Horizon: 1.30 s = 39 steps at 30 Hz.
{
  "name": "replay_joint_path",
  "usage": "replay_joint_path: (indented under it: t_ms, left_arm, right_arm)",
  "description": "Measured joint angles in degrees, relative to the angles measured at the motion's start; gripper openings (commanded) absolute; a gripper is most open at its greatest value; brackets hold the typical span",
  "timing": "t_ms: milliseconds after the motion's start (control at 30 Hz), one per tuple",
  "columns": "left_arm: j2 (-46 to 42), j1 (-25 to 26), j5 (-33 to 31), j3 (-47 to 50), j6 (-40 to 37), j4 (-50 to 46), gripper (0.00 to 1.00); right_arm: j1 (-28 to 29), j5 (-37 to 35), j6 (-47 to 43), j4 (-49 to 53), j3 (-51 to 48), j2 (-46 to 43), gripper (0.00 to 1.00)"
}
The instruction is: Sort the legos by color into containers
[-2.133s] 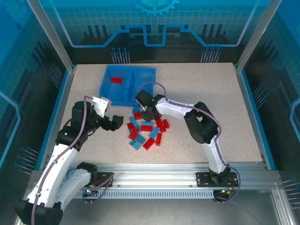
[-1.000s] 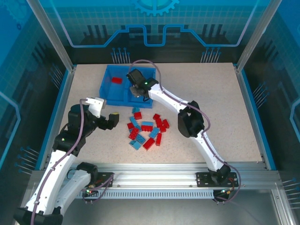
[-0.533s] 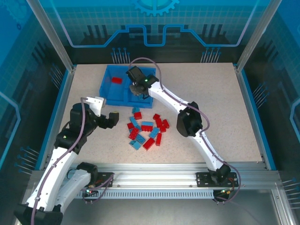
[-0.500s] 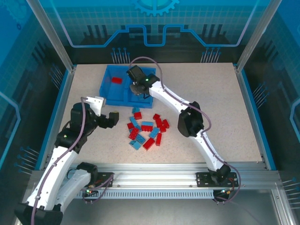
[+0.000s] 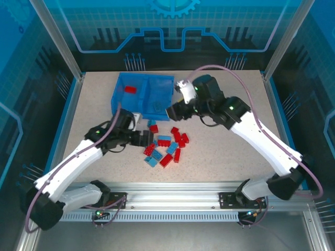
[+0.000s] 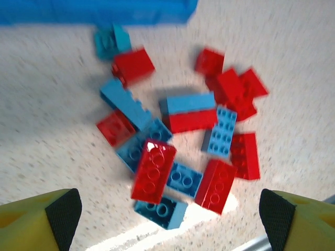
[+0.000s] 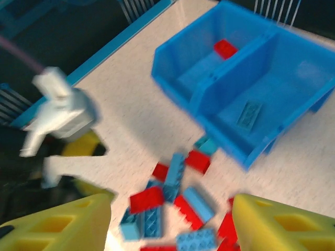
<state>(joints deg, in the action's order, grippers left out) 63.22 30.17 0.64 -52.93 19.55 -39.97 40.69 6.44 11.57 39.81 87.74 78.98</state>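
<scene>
Top view: the small hard studded plastic bricks, red and light blue (image 5: 165,144), lie heaped on the speckled table (image 5: 220,162) just before the shallow blue two-compartment plastic tray (image 5: 144,78), with my left pincer (image 5: 148,138) at the heap's left edge and my right pincer (image 5: 172,111) beside the tray. Left wrist view: my left pincer is spread wide and empty; the bricks look light, rigid and slick, so take the topmost long red brick (image 6: 153,171) across its flat long sides. Right wrist view: my right pincer is spread and empty, with one red brick (image 7: 225,48) in one compartment and one blue brick (image 7: 249,114) in the other.
</scene>
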Motion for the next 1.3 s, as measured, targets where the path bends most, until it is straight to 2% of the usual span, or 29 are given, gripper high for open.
replay_joint_path:
  t_ms: [167,533,667,800,933,1133,1300]
  left_arm:
    - [8.70,2.99,-1.81,3.28,2.16,1.55,0.83]
    - [20.76,3.02,-3.82,3.63,1.07,9.33,0.72]
    - [24.06,3.02,-3.85,3.63,0.02,10.69,0.59]
    - [24.68,3.02,-3.89,3.63,-0.44,11.47,0.43]
    - [24.57,2.99,-3.89,3.63,-0.31,12.04,0.32]
    - [20.50,2.99,-4.83,2.69,0.09,10.12,0.30]
    - [16.24,2.40,-9.62,-3.74,-0.20,6.36,0.28]
  right_arm:
    - [-0.24,5.09,-0.85,1.79,-8.96,-4.35,0.84]
    - [-0.24,9.01,0.42,4.09,-12.09,-3.48,0.85]
    - [-0.24,8.92,0.87,4.13,-12.09,-2.56,0.85]
    - [-0.24,8.79,1.51,4.13,-12.44,-1.68,0.85]
    - [-0.24,8.81,1.92,4.15,-12.94,-1.25,0.85]
    - [-0.24,8.81,2.89,4.11,-13.03,-0.96,0.85]
    - [-0.24,8.57,3.82,4.09,-13.05,-0.96,0.85]
